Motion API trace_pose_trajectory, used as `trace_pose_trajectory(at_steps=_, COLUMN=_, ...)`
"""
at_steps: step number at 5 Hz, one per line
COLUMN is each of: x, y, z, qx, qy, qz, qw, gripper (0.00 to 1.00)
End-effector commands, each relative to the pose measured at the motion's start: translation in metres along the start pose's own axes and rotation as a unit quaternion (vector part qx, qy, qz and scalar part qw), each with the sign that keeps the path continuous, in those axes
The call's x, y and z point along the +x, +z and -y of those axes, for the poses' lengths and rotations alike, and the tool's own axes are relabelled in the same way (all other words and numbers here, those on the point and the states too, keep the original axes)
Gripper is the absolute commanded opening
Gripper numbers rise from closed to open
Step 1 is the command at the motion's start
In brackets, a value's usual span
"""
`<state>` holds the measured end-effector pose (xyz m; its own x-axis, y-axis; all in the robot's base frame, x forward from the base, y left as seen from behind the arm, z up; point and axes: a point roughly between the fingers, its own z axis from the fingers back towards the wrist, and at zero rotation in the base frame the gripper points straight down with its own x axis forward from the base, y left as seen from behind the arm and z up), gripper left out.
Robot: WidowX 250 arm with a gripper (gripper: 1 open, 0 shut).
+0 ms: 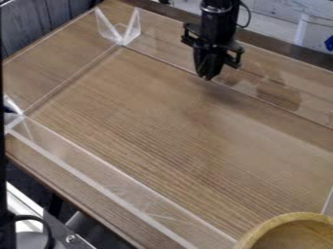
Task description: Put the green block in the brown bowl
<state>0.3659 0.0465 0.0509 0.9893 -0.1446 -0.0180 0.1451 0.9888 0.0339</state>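
Camera view, read left to right: a wooden table (pixel 156 136) ringed by low clear walls (pixel 53 156) fills most of it, with no green block visible anywhere. Far right of centre the black gripper (pixel 208 70) points down close to the tabletop; whether its jaws are spread or pressed together I cannot tell, and nothing green shows between them. At the near right corner only the rim of the brown bowl (pixel 289 231) peeks in — well apart from the gripper. Judged so, the block isn't visibly in hand and delivery remains.
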Motion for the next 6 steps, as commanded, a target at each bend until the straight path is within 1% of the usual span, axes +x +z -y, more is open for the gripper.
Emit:
trace_pose_trajectory(at_steps=1, x=0.0094, y=0.0356, z=-0.0054, qx=0.021, qy=-0.005, qz=0.045, qw=0.9987, gripper=0.0)
trace_pose_trajectory(at_steps=2, x=0.0119, y=0.037, z=-0.0083, qx=0.028, qy=-0.013, qz=0.042, qw=0.9986, gripper=0.0)
trace_pose_trajectory(at_steps=3, x=0.0116, y=0.0389, z=-0.0109, qx=0.035, qy=-0.022, qz=0.041, qw=0.9983, gripper=0.0)
trace_pose_trajectory(at_steps=5, x=0.0123, y=0.0398, z=-0.0084, qx=0.014, qy=-0.041, qz=0.055, qw=0.9976, gripper=0.0)
trace_pose_trajectory(at_steps=6, x=0.009, y=0.0432, z=-0.0137, qx=0.022, qy=-0.048, qz=0.069, qw=0.9962, gripper=0.0)
